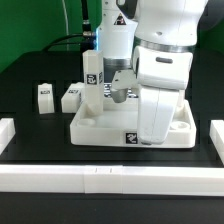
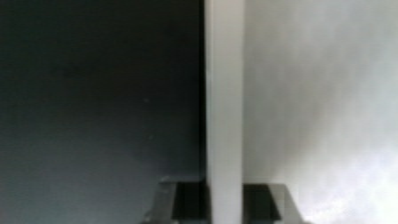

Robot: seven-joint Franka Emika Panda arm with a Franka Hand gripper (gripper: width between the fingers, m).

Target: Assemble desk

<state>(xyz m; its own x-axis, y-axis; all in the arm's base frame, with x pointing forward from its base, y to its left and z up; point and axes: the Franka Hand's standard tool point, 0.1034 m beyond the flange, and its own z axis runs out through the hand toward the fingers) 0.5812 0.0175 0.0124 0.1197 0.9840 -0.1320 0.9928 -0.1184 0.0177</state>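
The desk panel (image 1: 100,128), a white rimmed tray with a square tag on its front wall, lies in the middle of the black table. One white tagged leg (image 1: 92,82) stands upright at the panel's far corner, toward the exterior view's left. My gripper (image 1: 120,96) points down at the panel's front rim, right beside the square tag. In the wrist view the thin white rim (image 2: 222,100) runs straight between the dark fingers (image 2: 183,203), and the gripper (image 2: 222,203) is shut on it. To one side of the rim lies the white panel floor (image 2: 329,110), to the other the dark table.
Two loose white tagged legs (image 1: 44,95) (image 1: 70,97) lie on the table at the exterior view's left of the panel. Long white rails border the table at the front (image 1: 100,180), left (image 1: 6,130) and right (image 1: 216,135). The arm's bulky white body (image 1: 160,80) hides the panel's right part.
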